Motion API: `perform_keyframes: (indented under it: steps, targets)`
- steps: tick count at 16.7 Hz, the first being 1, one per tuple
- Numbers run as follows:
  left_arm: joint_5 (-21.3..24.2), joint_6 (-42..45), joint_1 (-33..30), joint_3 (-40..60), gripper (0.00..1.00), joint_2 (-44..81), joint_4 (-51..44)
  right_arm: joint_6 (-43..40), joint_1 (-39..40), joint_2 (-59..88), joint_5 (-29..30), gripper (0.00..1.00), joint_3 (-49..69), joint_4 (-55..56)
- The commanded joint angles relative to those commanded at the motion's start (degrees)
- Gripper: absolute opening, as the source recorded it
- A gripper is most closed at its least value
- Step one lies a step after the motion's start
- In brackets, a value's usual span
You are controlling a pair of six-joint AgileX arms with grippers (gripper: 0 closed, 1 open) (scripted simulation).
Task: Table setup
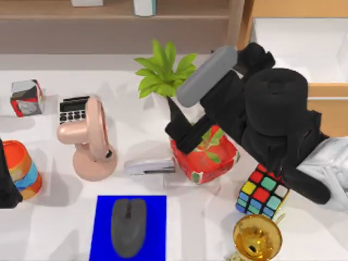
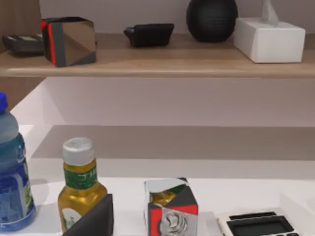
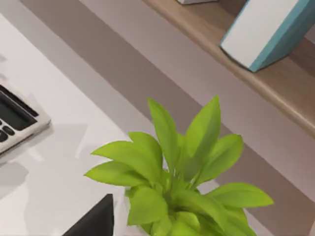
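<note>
A green leafy plant (image 1: 163, 73) stands at the back middle of the white table (image 1: 49, 212). My right gripper (image 1: 175, 117) reaches in from the right and hangs just right of the plant's base, above a red pot with a leaf pattern (image 1: 205, 157). In the right wrist view the plant (image 3: 182, 172) is close ahead and one dark fingertip (image 3: 96, 219) sits far off centre, so the jaws stand open with nothing gripped. My left arm (image 1: 4, 182) is parked at the table's left edge, its fingertip (image 2: 93, 221) also set wide.
A mirror cube (image 1: 26, 98), calculator (image 1: 73, 110), pink fan (image 1: 89, 141) and orange cup (image 1: 22, 168) stand on the left. A stapler (image 1: 149, 166) lies mid-table, with a grey mouse (image 1: 129, 225) on a blue pad (image 1: 103, 228) in front. A Rubik's cube (image 1: 261, 193) and gold bell (image 1: 256, 236) stand at right.
</note>
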Motion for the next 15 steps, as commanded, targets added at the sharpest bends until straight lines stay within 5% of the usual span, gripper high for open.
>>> perform_keyframes:
  steps: [9, 15]
  targets:
    - [0.00, 0.00, 0.00, 0.00, 1.00, 0.00, 0.00, -44.62, -15.49, 6.07, 4.68, 1.00, -26.03, 46.15]
    - [0.00, 0.00, 0.00, 0.00, 1.00, 0.00, 0.00, -63.50, -22.77, 17.89, 7.17, 1.00, -31.97, 63.58]
